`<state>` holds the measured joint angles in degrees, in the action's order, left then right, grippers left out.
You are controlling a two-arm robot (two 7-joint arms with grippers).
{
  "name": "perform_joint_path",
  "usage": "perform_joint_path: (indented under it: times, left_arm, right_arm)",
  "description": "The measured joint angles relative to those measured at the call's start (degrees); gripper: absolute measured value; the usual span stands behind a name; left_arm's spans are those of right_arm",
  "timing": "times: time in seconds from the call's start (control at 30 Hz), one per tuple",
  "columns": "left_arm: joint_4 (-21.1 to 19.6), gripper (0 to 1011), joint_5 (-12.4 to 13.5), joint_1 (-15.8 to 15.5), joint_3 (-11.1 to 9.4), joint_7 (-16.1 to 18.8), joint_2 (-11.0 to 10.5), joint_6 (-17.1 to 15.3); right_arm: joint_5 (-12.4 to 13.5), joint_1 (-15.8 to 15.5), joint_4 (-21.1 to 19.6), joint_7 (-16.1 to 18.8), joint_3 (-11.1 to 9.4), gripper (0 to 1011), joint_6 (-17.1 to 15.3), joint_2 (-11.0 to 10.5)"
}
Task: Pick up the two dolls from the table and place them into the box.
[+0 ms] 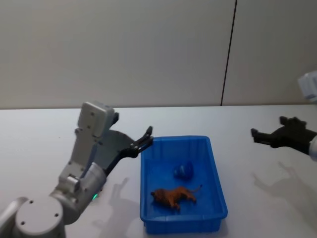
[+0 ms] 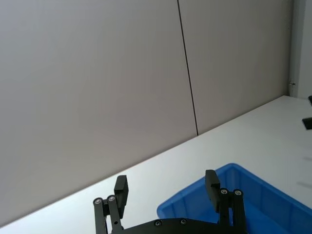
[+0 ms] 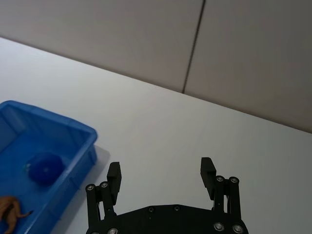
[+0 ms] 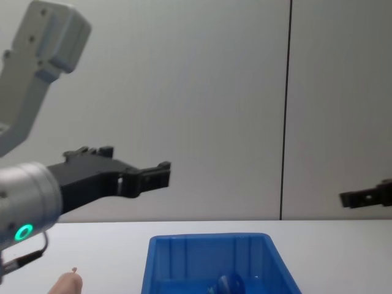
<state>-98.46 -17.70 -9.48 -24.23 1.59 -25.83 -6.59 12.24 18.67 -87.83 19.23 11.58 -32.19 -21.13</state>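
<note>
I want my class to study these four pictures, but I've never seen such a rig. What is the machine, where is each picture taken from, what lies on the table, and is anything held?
It is a robot with two arms, working at a white table. One picture looks down from its head, one looks forward from its chest, and two come from cameras on its wrists. The left gripper hangs raised near the far left corner of the blue bin; the right gripper hangs off to the right. Both have open jaws and hold nothing. In the bin lie a reddish-brown doll and a round blue thing. Low at the chest view's left a small peach-pink thing shows; it may be the second doll, but too little shows to tell.
</note>
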Motion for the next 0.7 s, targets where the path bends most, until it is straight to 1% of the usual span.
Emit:
perform_joint_path:
  times: [0.03,0.13,0.17,0.27,0.3,0.37,0.4,0.5,0.6,0.7]
  left_arm:
    - [-0.9,1001,-1.1,0.7,0.3,0.6,-0.7,-0.9]
    - [-2.3,1001,-2.8,1.9,0.7,1.5,-1.8,-2.2]
    - [-3.2,1001,-4.1,2.7,1.0,2.2,-2.5,-3.1]
    - [-4.5,1001,-5.9,4.0,1.5,3.2,-3.7,-4.4]
    - [-5.4,1001,-7.4,4.9,1.9,3.9,-4.5,-5.2]
    - [-6.0,1001,-8.6,5.5,2.1,4.5,-5.1,-6.0]
    - [-6.7,1001,-10.1,6.3,2.5,4.9,-5.9,-6.9]
    - [-7.5,1001,-12.0,7.3,3.1,5.3,-7.0,-8.1]
    - [-7.8,1001,-15.2,8.2,3.9,5.4,-8.4,-10.3]
    - [-7.2,1001,-16.9,8.3,4.5,4.5,-9.0,-11.8]
  right_arm:
    - [0.3,-0.2,-0.1,-0.8,-0.2,1001,0.0,-0.1]
    - [1.2,-0.9,-0.6,-3.1,-1.0,1001,-0.1,-0.6]
    - [1.6,-1.3,-0.9,-4.3,-1.5,1001,-0.1,-0.9]
    - [2.3,-1.9,-1.2,-6.1,-2.2,1001,-0.1,-1.3]
    - [2.5,-2.0,-1.3,-6.6,-2.3,1001,-0.1,-1.3]
    - [3.1,-2.5,-1.5,-8.0,-2.9,1001,-0.1,-1.7]
    - [3.4,-2.7,-1.7,-8.7,-3.2,1001,0.0,-1.9]
    - [3.8,-3.1,-1.9,-9.7,-3.6,1001,0.0,-2.1]
    - [4.3,-3.5,-2.1,-11.0,-4.1,1001,0.1,-2.4]
    - [4.6,-3.8,-2.2,-11.8,-4.4,1001,0.1,-2.6]
